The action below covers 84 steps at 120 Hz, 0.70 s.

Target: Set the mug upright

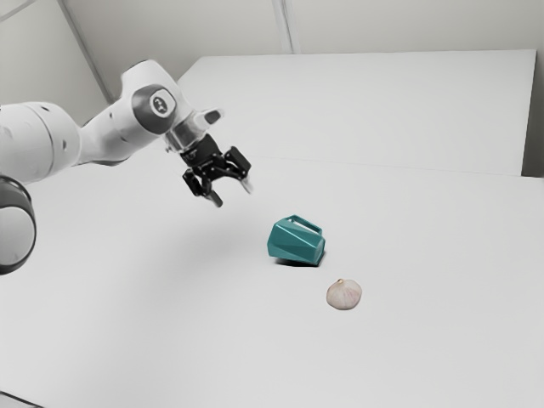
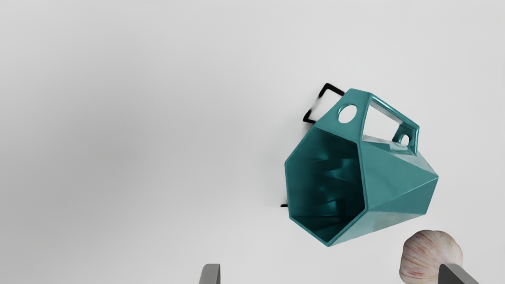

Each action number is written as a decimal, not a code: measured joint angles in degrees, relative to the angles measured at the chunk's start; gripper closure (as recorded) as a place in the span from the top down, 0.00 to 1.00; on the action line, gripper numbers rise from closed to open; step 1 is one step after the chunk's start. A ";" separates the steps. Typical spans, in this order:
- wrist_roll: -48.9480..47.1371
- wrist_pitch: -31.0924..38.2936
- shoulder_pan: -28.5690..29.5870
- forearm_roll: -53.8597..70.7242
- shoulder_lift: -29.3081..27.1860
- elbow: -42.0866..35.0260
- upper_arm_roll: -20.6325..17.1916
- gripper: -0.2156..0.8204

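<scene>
Our fingers [image 1: 239, 160] stand wide apart above the bench [image 1: 425, 357], with nothing held between them. Open air separates both tips from the mug [image 2: 398, 177], so we have room to move down or sideways before we meet it.

The mug lies on its side on the bench, tipped over, just past our fingertips toward the exterior view's right. Its mouth [image 2: 325, 185] opens back toward us, a sharp-cornered rim facing the hand, and its base points away. The handle [image 2: 400, 114] stands off one flank, its loop open. A dark shadow [image 2: 335, 88] edges out onto the bench beside the handle.

Near the base, with a narrow strip of bench between, sits a bulb of garlic [image 1: 343, 295]; it limits our room on that side. On the mouth side, the bench spreads broadly.

Farther off, behind the mug, a faint line [image 1: 391, 167] crosses the white. Beyond it, a pale surface [image 1: 365, 102] runs to a straight edge near the wall [image 1: 408, 25]; we cannot tell whether it is bench or an upright panel.
</scene>
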 joint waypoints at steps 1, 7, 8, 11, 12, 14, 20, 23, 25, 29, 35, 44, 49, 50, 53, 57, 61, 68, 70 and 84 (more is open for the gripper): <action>0.36 0.40 0.07 -0.19 0.14 -0.10 -0.21 0.79; 2.46 2.43 0.42 -1.22 1.09 -0.57 -1.10 0.79; 2.81 2.70 0.50 -1.45 1.23 -0.68 -1.24 0.79; 3.93 3.42 0.66 -2.37 1.60 -1.05 -1.56 0.79; 4.31 3.64 0.70 -2.70 1.70 -1.19 -1.63 0.79; 5.08 4.03 0.80 -3.40 1.88 -1.46 -1.76 0.79; 7.48 4.61 1.03 -5.60 2.39 -2.11 -1.93 0.79; 8.69 4.52 1.29 -6.58 2.54 -2.41 -2.00 0.79; 9.48 4.34 1.41 -7.14 2.62 -2.64 -2.03 0.79; 11.06 3.82 1.60 -8.13 2.75 -2.94 -2.06 0.79; 13.52 2.94 1.72 -9.55 2.98 -3.29 -2.09 0.79; 17.03 1.52 1.75 -11.08 3.12 -3.59 -2.10 0.79; 18.92 0.85 1.72 -11.92 3.48 -3.66 -2.11 0.79; 19.29 0.72 1.72 -12.09 3.58 -3.66 -2.11 0.79; 20.37 0.36 1.71 -12.55 3.90 -3.67 -2.11 0.79; 21.76 -0.06 1.72 -13.09 4.29 -3.68 -2.11 0.79; 23.08 -0.48 1.71 -13.59 4.57 -3.69 -2.11 0.79; 25.24 -1.32 1.71 -14.51 5.18 -3.60 -2.11 0.79; 25.82 -1.59 1.69 -14.79 5.32 -3.58 -2.11 0.79; 29.33 -3.01 1.42 -16.94 6.15 -3.22 -2.11 0.79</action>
